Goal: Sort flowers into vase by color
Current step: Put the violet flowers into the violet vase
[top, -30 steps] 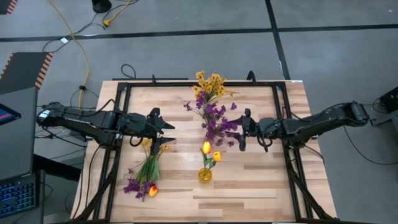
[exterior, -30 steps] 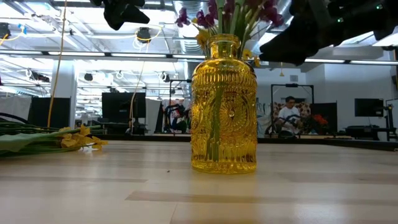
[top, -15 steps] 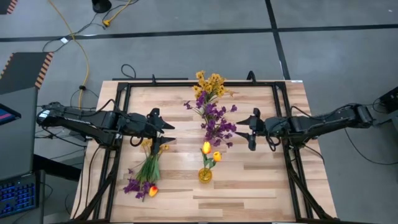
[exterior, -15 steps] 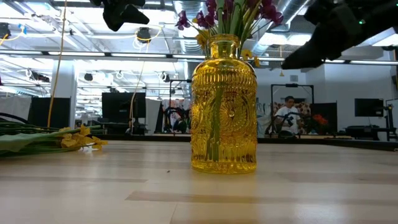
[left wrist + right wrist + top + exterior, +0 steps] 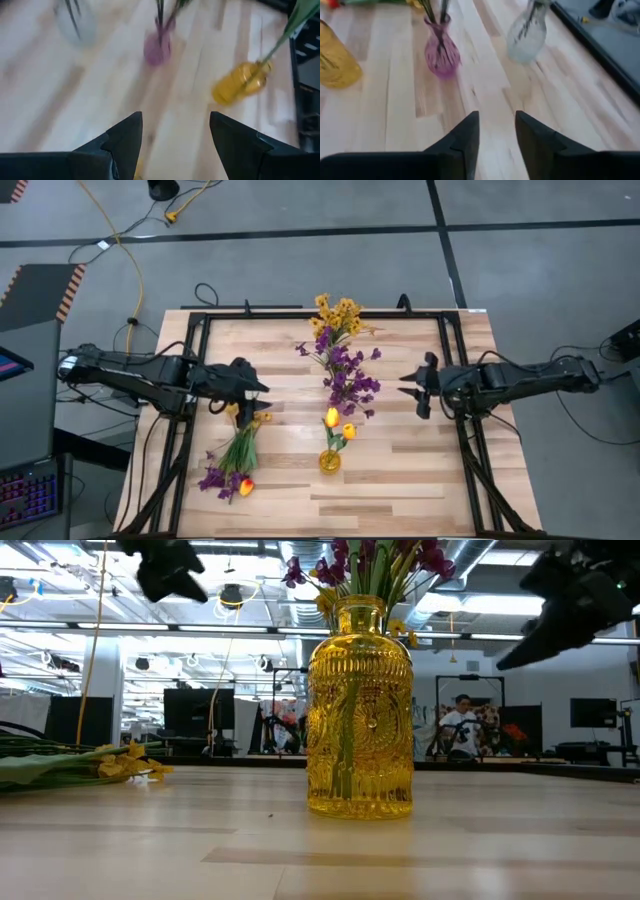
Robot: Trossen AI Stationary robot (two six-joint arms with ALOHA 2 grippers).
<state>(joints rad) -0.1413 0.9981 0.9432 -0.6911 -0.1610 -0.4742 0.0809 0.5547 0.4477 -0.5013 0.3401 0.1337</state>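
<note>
Dark fingers of the left gripper [image 5: 254,392] stand wide apart and empty, right above the loose flowers [image 5: 234,457], likely lined up for the next pick. Beyond the pile, mid-worktop [image 5: 420,470], three vases each hold one colour; the yellow vase [image 5: 329,461] has tulips. Right gripper [image 5: 416,386], past the vases from the pile, is empty, fingers slightly apart.

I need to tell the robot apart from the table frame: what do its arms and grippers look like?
Both arms are dark, jointed links with black cables looped along them. The left gripper and the right gripper each end in two black, tapering, pointed fingers. No markings are visible.
</note>
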